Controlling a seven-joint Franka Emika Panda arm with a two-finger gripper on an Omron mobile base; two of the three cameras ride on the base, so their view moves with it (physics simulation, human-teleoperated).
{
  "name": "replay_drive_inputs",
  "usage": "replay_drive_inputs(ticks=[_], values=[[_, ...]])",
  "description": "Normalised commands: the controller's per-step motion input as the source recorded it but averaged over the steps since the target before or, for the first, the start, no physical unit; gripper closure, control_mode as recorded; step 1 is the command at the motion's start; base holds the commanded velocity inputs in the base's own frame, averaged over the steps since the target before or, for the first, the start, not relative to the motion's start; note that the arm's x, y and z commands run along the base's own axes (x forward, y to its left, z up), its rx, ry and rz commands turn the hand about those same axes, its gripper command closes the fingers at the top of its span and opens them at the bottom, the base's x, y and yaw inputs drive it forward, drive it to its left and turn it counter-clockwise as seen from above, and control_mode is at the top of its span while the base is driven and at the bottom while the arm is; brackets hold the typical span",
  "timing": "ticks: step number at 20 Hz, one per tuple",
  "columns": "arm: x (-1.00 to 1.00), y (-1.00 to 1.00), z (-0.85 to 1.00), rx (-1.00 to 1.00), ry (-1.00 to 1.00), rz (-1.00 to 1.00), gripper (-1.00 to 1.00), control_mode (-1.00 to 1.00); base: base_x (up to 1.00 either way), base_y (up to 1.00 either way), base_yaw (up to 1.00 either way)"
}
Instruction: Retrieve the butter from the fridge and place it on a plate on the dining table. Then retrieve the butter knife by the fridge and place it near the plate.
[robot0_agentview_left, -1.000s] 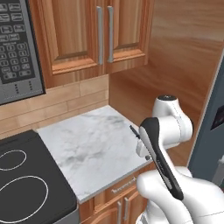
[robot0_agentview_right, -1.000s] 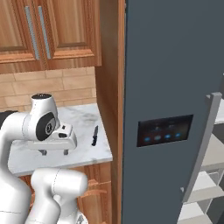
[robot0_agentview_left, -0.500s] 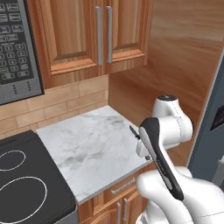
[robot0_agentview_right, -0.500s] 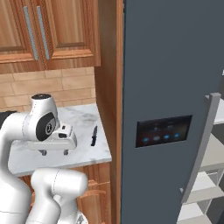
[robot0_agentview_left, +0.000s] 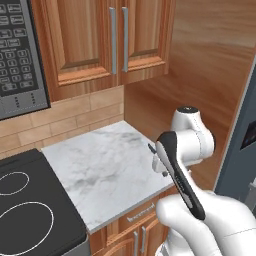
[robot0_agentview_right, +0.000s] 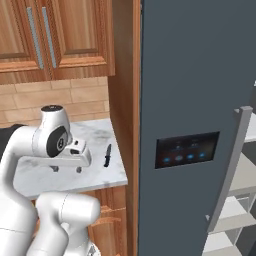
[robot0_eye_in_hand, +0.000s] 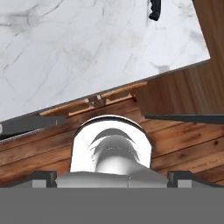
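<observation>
Only the arm has moved slightly since the earlier frames: knife and counter sit the same, and the right base view has drifted only a hair.

Fingertips (robot0_eye_in_hand: 43, 176) stand at the two bottom corners of the hand view, far apart, with nothing between them. In the right base view the gripper (robot0_agentview_right: 66, 169) hangs fingers-down over the front part of the marble counter (robot0_agentview_right: 100, 142), jaws spread wide and empty, clear of the stone.

The butter knife (robot0_agentview_right: 107, 155) lies flat on that counter just beside the gripper, on the fridge side, apart from it and not touched. It is thin and near-black and runs roughly front to back, near the counter's right edge. In the hand view the butter knife (robot0_eye_in_hand: 154, 9) is cut off by the top edge, with only one dark end showing on the marble. In the left base view its tip (robot0_agentview_left: 150, 148) peeks out beside the arm's link.

Below the counter's front edge, the hand view shows a wooden drawer front with a small handle (robot0_eye_in_hand: 96, 100).

A wooden side panel (robot0_agentview_right: 122, 100) stands between the counter and the fridge (robot0_agentview_right: 190, 75), which is tall and slate-grey with a black panel with blue lights (robot0_agentview_right: 187, 150) and a long light-grey handle (robot0_agentview_right: 231, 165). Pale shelves (robot0_agentview_right: 240, 175) show past the handle at the right.

The left base view shows wooden wall cabinets (robot0_agentview_left: 100, 45) over the counter, a microwave (robot0_agentview_left: 20, 60) at upper left and a black cooktop (robot0_agentview_left: 25, 215) touching the counter's left end.
</observation>
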Motion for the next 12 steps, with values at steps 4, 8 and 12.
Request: replay_drive_inputs(ticks=[4, 8, 12], values=[[0.5, 0.0, 0.0, 0.0, 0.0, -0.19, -1.0, -1.0, 0.0, 0.0, 0.0], [0.63, -0.04, -0.08, -0.03, 0.0, -0.18, -1.0, -1.0, 0.0, 0.0, 0.0], [0.82, -0.04, -0.38, -0.08, 0.0, -0.09, -1.0, -1.0, 0.0, 0.0, 0.0]])
